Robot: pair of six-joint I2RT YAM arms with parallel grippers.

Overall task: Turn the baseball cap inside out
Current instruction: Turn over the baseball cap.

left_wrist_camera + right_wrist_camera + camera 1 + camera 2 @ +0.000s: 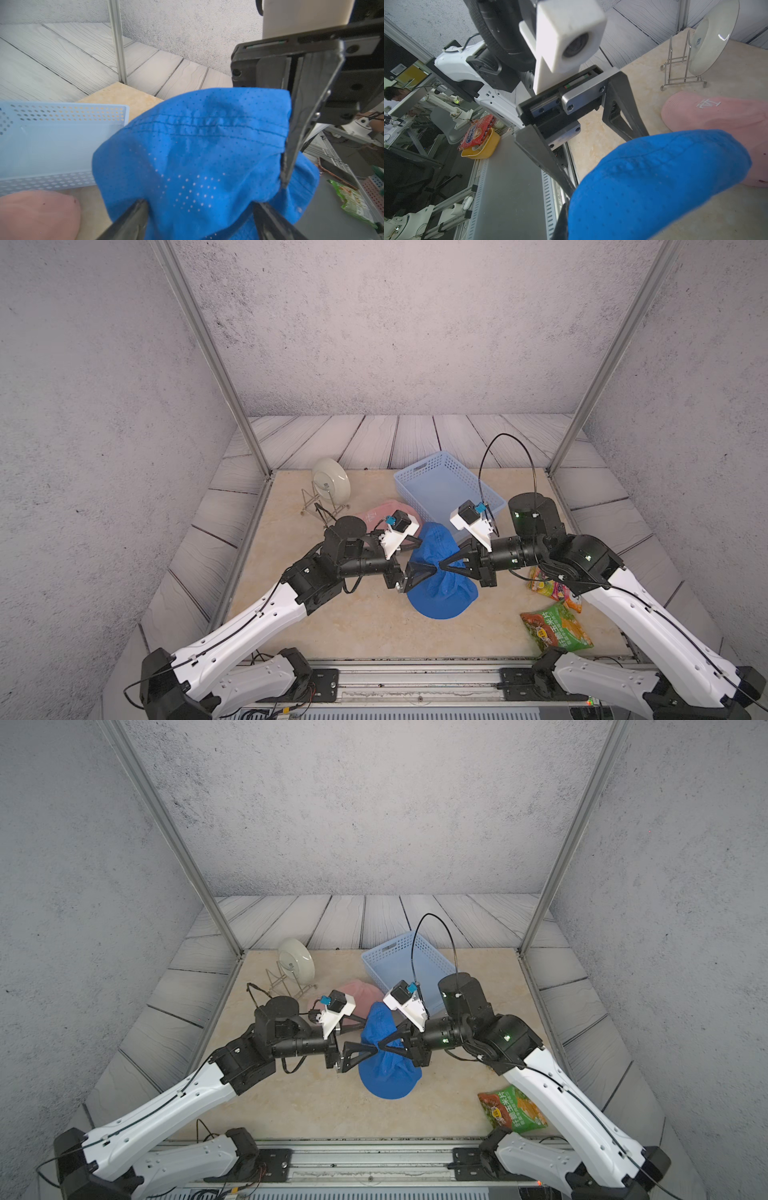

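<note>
I judge the job to be midway. The blue perforated fabric baseball cap (436, 543) hangs crumpled between my two arms over the middle of the beige stone-pattern desk (332, 630), brim lowest. My right claw (441, 567) is pinched tight on a fold of the crown. My left claw (428, 554) stands with its jaws apart, one finger on each side of the blue cloth, and has no grip on it that I can see. The left wrist view shows a stitched seam across the crown, but I cannot tell whether that is the inner or the outer face. The crown is bunched, not pushed through, so I reckon the real turning is still to do: take a second hold, then drive the crown past the rim.

The pale blue perforated plastic basket (428, 466) sits behind the cap, and the part of its floor that I can see holds nothing; my right wrist hides one corner. The thin wire stand (309, 499) holds a cream round plate (331, 485) on edge. Off the desk, the right wrist view shows a yellow dish (488, 150) with a red snack packet (477, 133) in it.
</note>
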